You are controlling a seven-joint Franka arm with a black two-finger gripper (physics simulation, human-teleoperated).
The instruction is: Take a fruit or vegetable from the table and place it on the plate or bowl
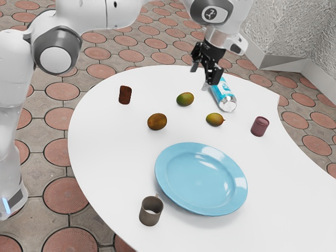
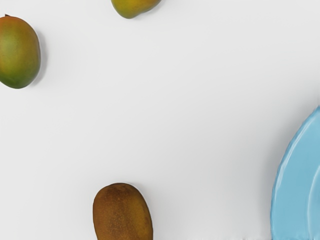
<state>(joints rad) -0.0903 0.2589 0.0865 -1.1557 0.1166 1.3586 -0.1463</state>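
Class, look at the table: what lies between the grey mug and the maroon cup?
The blue plate lies between the grey mug and the maroon cup; the exterior view shows this.

Loads of bare table [image 1: 110, 152] around the three fruits [image 1: 185, 98] [image 1: 157, 122] [image 1: 214, 119], only real clutter is the tipped bottle [image 1: 223, 95] just beside the gripper [image 1: 203, 73] and the grey mug [image 1: 151, 211] near the blue plate [image 1: 168, 181].

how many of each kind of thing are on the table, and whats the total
fruits: 3
cups, namely brown cup, maroon cup, grey mug: 3
blue plate: 1
bottle: 1
total: 8
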